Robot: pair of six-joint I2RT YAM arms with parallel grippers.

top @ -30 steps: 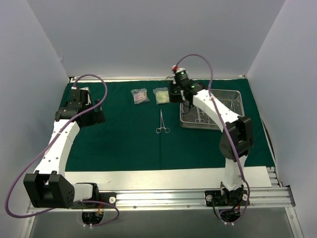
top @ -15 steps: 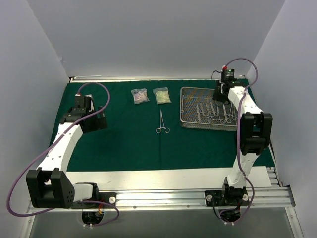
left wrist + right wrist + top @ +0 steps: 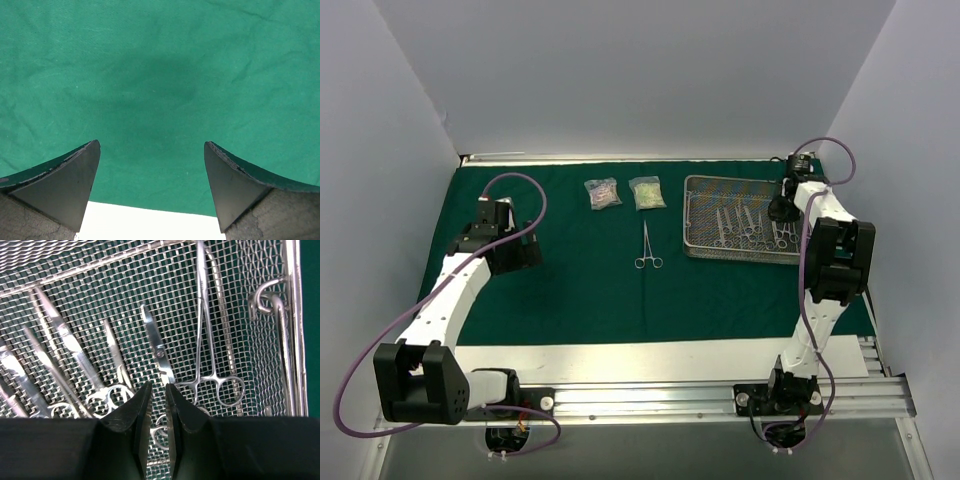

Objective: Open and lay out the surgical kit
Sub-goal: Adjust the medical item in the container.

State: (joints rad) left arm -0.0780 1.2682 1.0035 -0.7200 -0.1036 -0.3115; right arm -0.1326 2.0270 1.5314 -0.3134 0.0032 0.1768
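The dark green cloth wrap (image 3: 570, 290) lies spread flat. The silver wire-mesh tray (image 3: 745, 178) stands on it at the back right with several steel instruments (image 3: 745, 225) inside. One instrument (image 3: 647, 247) lies alone on the cloth at the centre. Two clear packets (image 3: 602, 193) (image 3: 646, 192) lie at the back. My right gripper (image 3: 782, 210) hovers over the tray's right part, jaws almost together with nothing between them (image 3: 158, 385), above a pair of scissors (image 3: 157, 352). My left gripper (image 3: 516, 252) is open and empty over bare cloth (image 3: 152, 145).
White walls close in on three sides. A white strip (image 3: 660, 357) runs along the cloth's near edge, with the metal rail (image 3: 720, 398) and arm bases in front of it. A hooked handle (image 3: 267, 295) sits at the tray's right rim (image 3: 295, 315).
My right arm swung from the tray's left back corner across to its right side. My left arm shifted slightly right and nearer.
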